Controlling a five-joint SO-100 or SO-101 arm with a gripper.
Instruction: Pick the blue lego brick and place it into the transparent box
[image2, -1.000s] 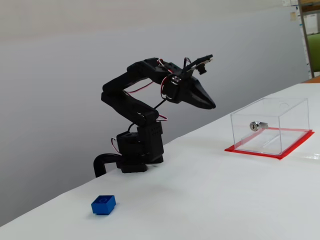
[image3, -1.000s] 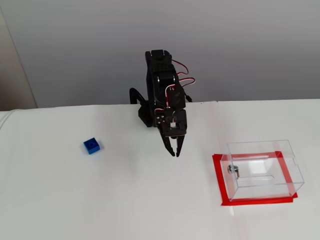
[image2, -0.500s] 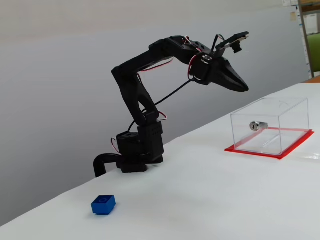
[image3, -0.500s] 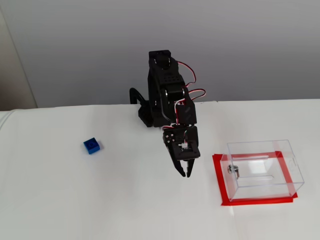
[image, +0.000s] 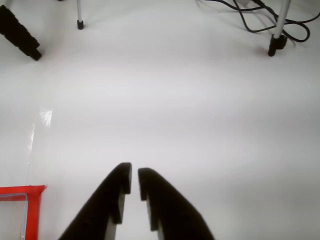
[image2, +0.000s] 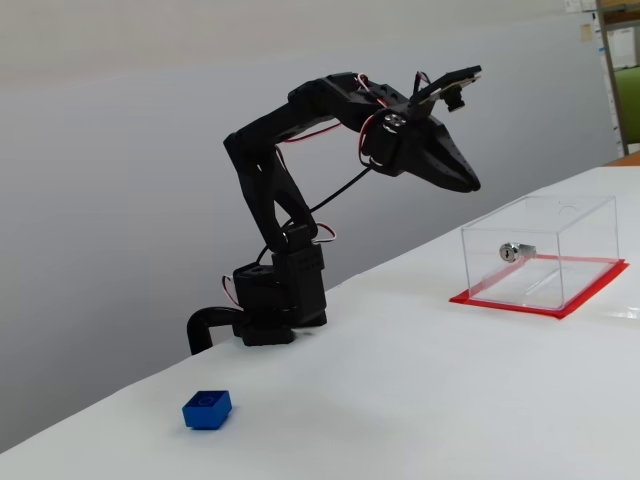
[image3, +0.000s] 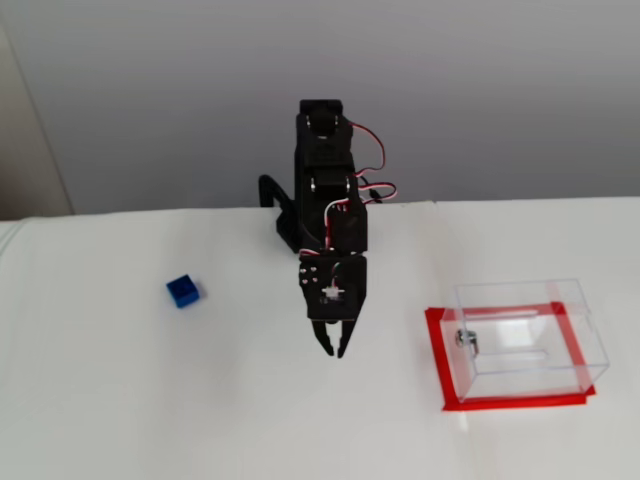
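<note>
The blue lego brick lies alone on the white table, far left of the arm in both fixed views; the wrist view does not show it. The transparent box stands on its red base sheet at the right, with a silver knob on one wall. Only a red corner of that sheet shows at the wrist view's lower left. My gripper hangs high above the table between brick and box, pointing down and forward. Its jaws are shut with nothing in them.
The arm's base is clamped at the table's far edge, by the grey wall. In the wrist view, thin stand legs, a black cable and a black foot sit at the table's far side.
Over the last second the arm rose and reached out toward the box. In the last half second the gripper swung left, away from the box, still shut and empty. The brick has not moved.
</note>
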